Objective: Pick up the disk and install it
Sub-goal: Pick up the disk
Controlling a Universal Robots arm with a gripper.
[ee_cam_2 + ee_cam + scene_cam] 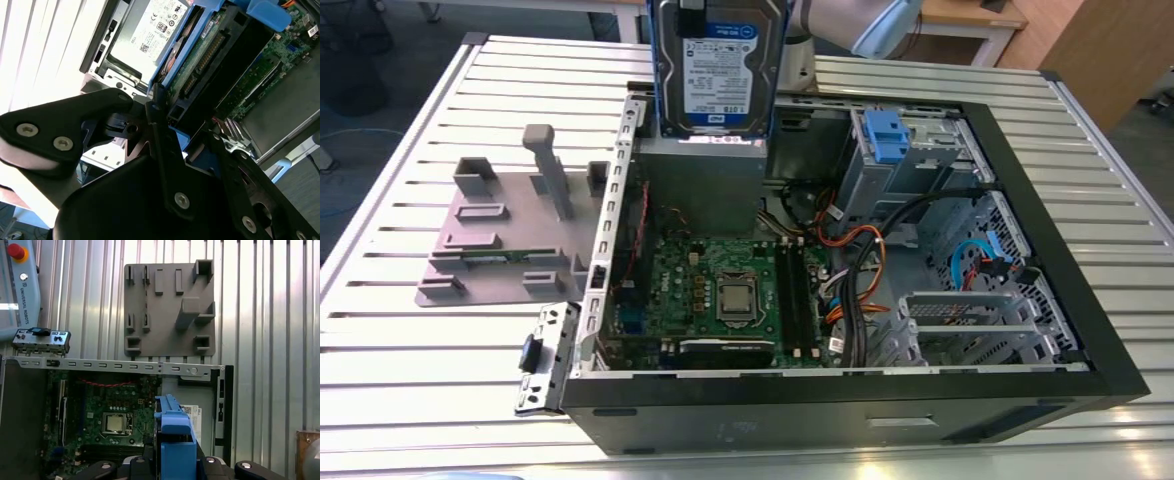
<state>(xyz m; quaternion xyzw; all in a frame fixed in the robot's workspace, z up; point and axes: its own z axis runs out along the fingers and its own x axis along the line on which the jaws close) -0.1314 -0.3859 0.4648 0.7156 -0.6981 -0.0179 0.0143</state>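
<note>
Disk (720,70) hangs upright above the open computer case (1067,300), clamped in the tool (185,125). Seating it well likely needs square alignment with the drive cage (907,165).

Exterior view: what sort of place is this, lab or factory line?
Probably a robotics lab workbench: an open desktop computer case lies on a slotted aluminium table, a grey fixture plate beside it, with the disk held upright above the case.
</note>
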